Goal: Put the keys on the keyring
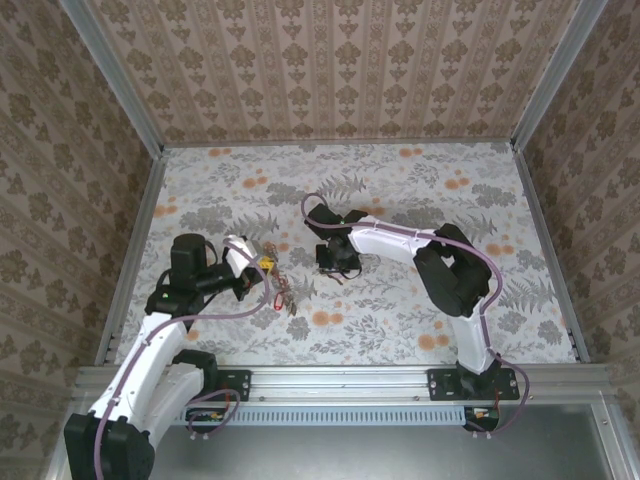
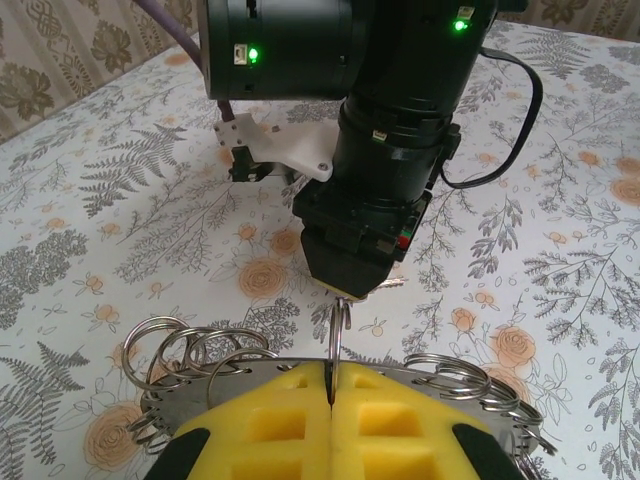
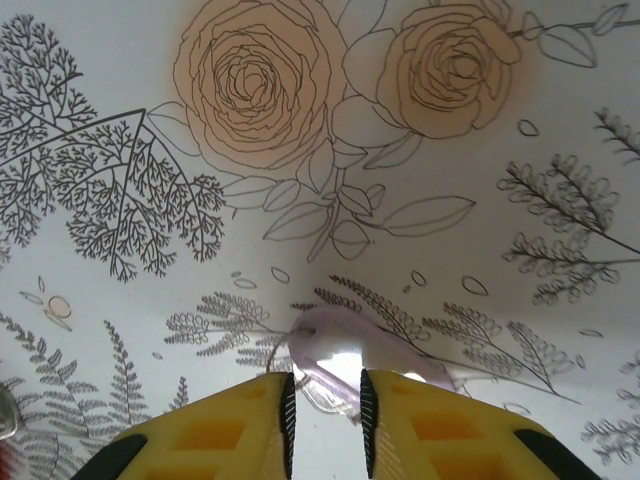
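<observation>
Left tool [image 2: 330, 400] pinches the flat grey metal keyring [image 2: 250, 375]; right tool [image 3: 325, 405] slightly apart astride a pale lilac key [image 3: 340, 350]; no readable writing.

the top view looks down from behind the arms, while both wrist views sit close over the same flowered tabletop [image 1: 400, 180].

Floral-printed table [image 1: 400, 190] with a pink-lilac key [image 3: 335, 350] on it.
</observation>
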`<state>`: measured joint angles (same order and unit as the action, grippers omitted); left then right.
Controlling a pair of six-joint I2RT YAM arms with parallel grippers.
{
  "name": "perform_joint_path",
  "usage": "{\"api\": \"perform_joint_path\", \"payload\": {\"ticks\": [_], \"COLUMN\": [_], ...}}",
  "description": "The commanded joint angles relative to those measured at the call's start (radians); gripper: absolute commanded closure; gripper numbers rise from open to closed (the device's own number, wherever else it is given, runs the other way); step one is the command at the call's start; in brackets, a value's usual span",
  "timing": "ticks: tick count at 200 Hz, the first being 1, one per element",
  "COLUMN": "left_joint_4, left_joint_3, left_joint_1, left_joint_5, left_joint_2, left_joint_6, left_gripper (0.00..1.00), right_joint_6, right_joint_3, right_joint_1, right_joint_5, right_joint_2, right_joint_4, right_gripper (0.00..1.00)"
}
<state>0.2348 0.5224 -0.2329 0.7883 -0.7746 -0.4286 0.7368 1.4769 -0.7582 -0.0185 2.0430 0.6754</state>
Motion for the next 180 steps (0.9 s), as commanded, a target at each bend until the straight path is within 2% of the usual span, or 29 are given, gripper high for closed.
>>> {"api": "perform_joint_path", "payload": {"ticks": [1,80,106,157,180], "left_joint_4": [-0.029,-0.022,-0.021,-0.010,-0.005], "left_joint_3": [0.002,0.003,0.003,0.008,0.011], "left_joint_1": [0.005,0.005,0.005,0.001,-0.003], "left_joint_5": [0.025,0.025,0.028,0.052,0.057], "left_joint_2": [0.000,0.000,-0.003,-0.011,-0.013], "left_joint_6": [0.016,0.013,0.012,0.005,0.002], "left_gripper": [1.00,1.00,1.00,1.00,1.00], "right_joint_6": [0.006,-0.010,0.000,0.005,-0.026], "right_joint_3": [0.049,0.087,0.081,0.026,0.017], "right_joint_1": [-0.012,-0.034,-0.045,-0.062,-0.063], "right_joint_5": [0.003,0.033,0.088,0.130,0.133], "right_joint_2": [0.031,0.066,0.061,0.007,-0.034], "right_joint_4": [0.033,0.076,0.112,0.090,0.081], "right_gripper": [0.73,0.73,0.76,0.94,0.98]}}
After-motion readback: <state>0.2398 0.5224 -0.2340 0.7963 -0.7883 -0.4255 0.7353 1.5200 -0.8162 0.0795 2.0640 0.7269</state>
